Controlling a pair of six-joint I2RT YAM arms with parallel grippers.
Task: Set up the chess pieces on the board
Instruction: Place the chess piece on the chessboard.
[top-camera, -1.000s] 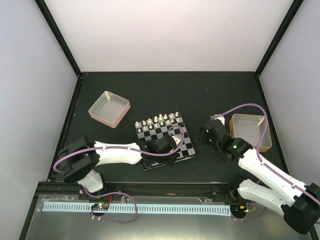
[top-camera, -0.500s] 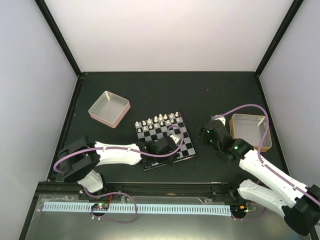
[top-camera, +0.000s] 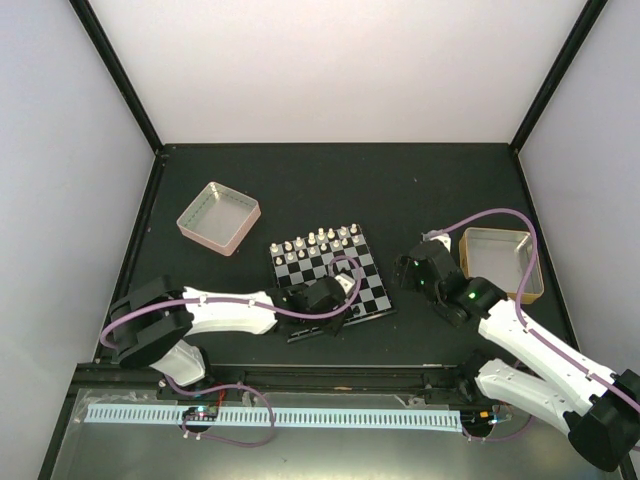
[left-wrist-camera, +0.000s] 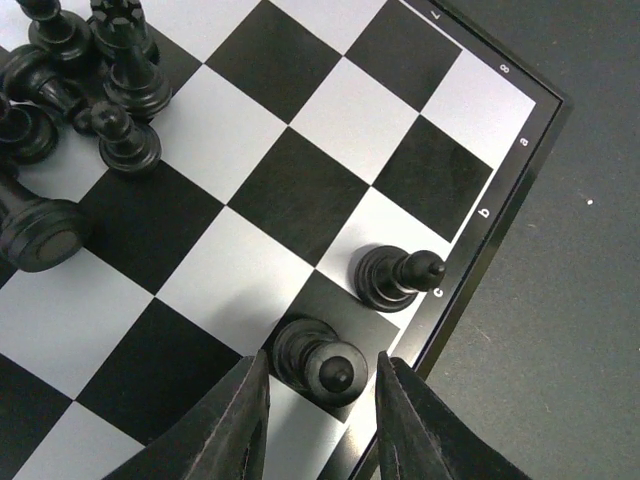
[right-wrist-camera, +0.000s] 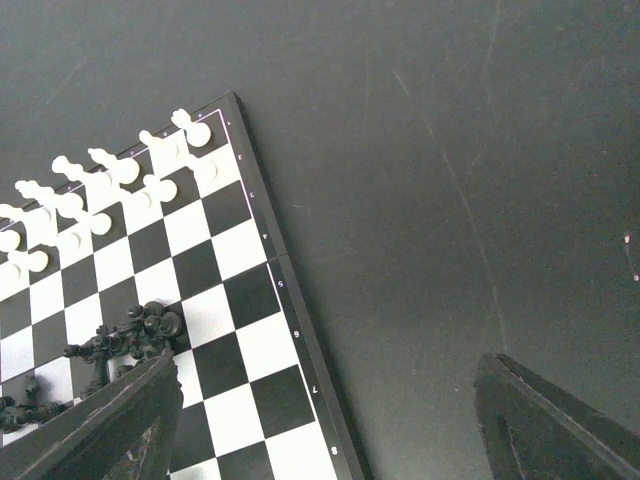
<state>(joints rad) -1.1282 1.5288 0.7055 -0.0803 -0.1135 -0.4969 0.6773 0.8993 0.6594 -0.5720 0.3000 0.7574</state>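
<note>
The left claw (left-wrist-camera: 322, 368) has just parted around a black piece (left-wrist-camera: 318, 358), which now stands placed low in the frame on the board (left-wrist-camera: 300, 190). The right claw (right-wrist-camera: 328, 368) gapes wide, empty.

the black rim of the board (left-wrist-camera: 505, 180) carries small white coordinates: a, b and c along one side, an 8 past the corner (other marks too small to read)
</note>
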